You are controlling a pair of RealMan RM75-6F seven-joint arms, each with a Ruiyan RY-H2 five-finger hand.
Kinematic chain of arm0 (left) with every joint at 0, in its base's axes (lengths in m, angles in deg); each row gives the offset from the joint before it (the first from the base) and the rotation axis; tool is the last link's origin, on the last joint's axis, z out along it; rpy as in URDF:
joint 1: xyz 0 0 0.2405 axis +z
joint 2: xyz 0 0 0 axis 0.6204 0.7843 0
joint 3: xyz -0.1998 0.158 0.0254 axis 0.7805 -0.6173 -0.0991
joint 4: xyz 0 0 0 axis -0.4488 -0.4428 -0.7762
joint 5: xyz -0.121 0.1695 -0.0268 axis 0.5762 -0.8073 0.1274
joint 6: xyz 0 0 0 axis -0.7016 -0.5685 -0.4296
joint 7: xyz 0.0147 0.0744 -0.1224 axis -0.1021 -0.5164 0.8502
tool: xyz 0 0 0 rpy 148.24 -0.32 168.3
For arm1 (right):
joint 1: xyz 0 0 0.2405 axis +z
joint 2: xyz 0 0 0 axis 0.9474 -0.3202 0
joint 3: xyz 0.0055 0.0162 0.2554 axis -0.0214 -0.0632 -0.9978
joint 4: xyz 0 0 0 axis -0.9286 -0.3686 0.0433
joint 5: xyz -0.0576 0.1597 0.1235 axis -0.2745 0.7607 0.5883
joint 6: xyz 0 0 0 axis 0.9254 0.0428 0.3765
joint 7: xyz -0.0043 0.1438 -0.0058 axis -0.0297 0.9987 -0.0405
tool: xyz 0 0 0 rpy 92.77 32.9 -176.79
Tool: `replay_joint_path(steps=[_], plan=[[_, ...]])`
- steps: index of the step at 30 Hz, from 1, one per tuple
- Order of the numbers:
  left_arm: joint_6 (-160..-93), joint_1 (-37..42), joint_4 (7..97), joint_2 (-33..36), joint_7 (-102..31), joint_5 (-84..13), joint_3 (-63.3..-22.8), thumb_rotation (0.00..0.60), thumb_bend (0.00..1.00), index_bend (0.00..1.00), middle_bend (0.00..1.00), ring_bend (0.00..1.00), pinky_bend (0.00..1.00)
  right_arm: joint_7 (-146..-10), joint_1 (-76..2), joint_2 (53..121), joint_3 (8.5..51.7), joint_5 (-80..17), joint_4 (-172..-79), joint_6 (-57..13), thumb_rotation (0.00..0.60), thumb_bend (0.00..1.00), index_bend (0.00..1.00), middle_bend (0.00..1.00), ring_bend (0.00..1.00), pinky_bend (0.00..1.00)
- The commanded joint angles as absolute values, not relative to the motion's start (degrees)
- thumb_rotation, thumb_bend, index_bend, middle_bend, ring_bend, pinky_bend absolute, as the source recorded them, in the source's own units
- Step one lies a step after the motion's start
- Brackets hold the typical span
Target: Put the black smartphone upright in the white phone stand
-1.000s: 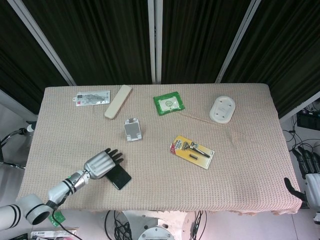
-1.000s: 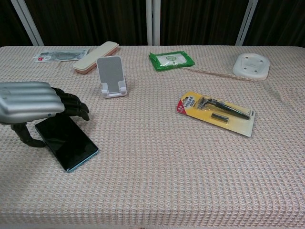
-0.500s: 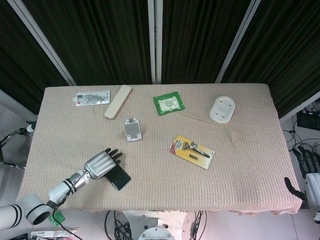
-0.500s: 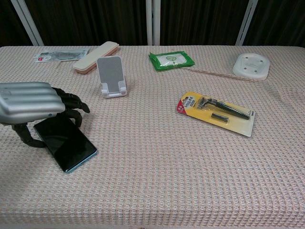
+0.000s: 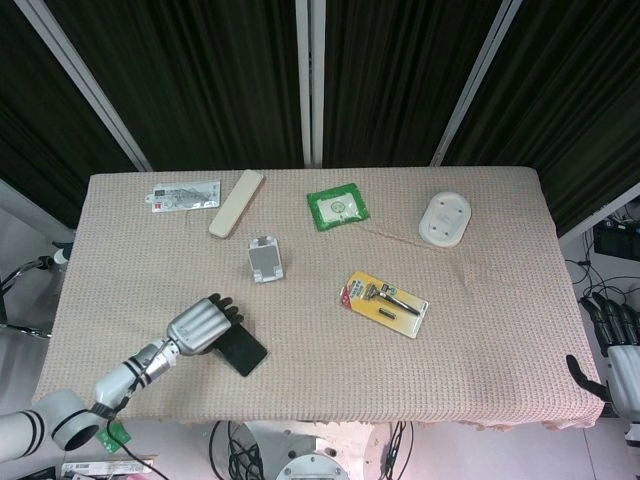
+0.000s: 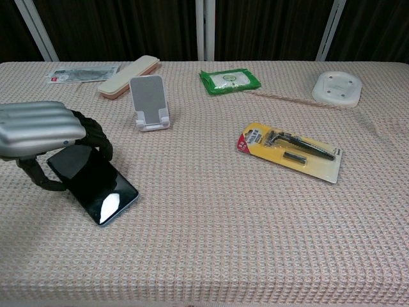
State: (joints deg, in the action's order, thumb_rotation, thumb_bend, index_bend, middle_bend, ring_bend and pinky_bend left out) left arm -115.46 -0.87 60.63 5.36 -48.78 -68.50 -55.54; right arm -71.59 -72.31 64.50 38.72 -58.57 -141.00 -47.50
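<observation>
The black smartphone [image 6: 96,185] [image 5: 245,352] is near the table's front left, one end raised and its screen catching a glare. My left hand [image 6: 41,128] [image 5: 200,325] grips its left end, fingers curled over the top edge and the thumb under it. The phone's lower right end looks close to the cloth; I cannot tell whether it touches. The white phone stand [image 6: 149,102] [image 5: 265,258] stands empty and upright, further back and a little right of that hand. My right hand [image 5: 618,350] hangs off the table's right front corner, holding nothing.
A yellow razor pack [image 6: 291,152] lies mid-table to the right. At the back are a green wipes pack [image 6: 230,79], a white round dish [image 6: 337,87], a beige case [image 6: 128,77] and a flat printed packet [image 6: 80,73].
My left hand's fingers have curled down around the phone's end. The phone has tipped and turned slightly, its screen now showing a glare. The right hand has stayed put.
</observation>
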Motion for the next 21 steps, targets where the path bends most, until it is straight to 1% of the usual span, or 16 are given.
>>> replay_joint_path(steps=[1, 3, 6, 10, 13, 16, 21], plan=[[-117.65, -0.37, 59.52, 4.8, -47.35, -69.93, -55.78, 0.6, 0.32, 0.55, 0.42, 0.32, 0.42, -71.62, -72.3, 64.54, 38.74, -58.55, -140.96, -47.44, 0.6, 0.28, 0.0, 0.0, 0.0, 0.0], [-118.62, -0.2, 58.66, 4.51, -46.46, -70.71, -56.06, 0.6, 0.33, 0.56, 0.48, 0.36, 0.46, -71.59, -72.3, 64.58, 38.78, -58.55, -140.92, -47.41, 0.6, 0.28, 0.0, 0.0, 0.0, 0.0], [-119.44, -0.11, 57.92, 4.32, -45.47, -71.39, -56.36, 0.6, 0.35, 0.56, 0.52, 0.4, 0.49, -71.53, -72.31, 64.67, 38.79, -58.57, -140.81, -47.44, 0.6, 0.28, 0.0, 0.0, 0.0, 0.0], [-120.89, 0.13, 57.78, 4.62, -44.64, -72.06, -56.41, 0.6, 0.37, 0.56, 0.56, 0.44, 0.52, -71.41, -72.37, 64.7, 38.77, -58.6, -140.71, -47.63, 0.6, 0.28, 0.0, 0.0, 0.0, 0.0], [-122.49, 0.17, 58.35, 5.84, -45.23, -72.67, -55.94, 0.6, 0.38, 0.56, 0.56, 0.44, 0.52, -71.33, -72.43, 64.58, 38.7, -58.54, -140.76, -47.79, 0.6, 0.28, 0.0, 0.0, 0.0, 0.0], [-124.42, -0.11, 58.87, 8.0, -47.48, -73.15, -54.53, 0.6, 0.38, 0.56, 0.56, 0.44, 0.52, -71.24, -72.53, 64.47, 38.63, -58.55, -140.77, -48.05, 0.6, 0.28, 0.0, 0.0, 0.0, 0.0], [-126.32, -1.51, 59.5, 12.18, -55.95, -72.44, -50.11, 0.6, 0.4, 0.56, 0.56, 0.44, 0.52, -71.0, -72.69, 64.42, 38.63, -58.7, -140.82, -48.45, 0.6, 0.28, 0.0, 0.0, 0.0, 0.0]])
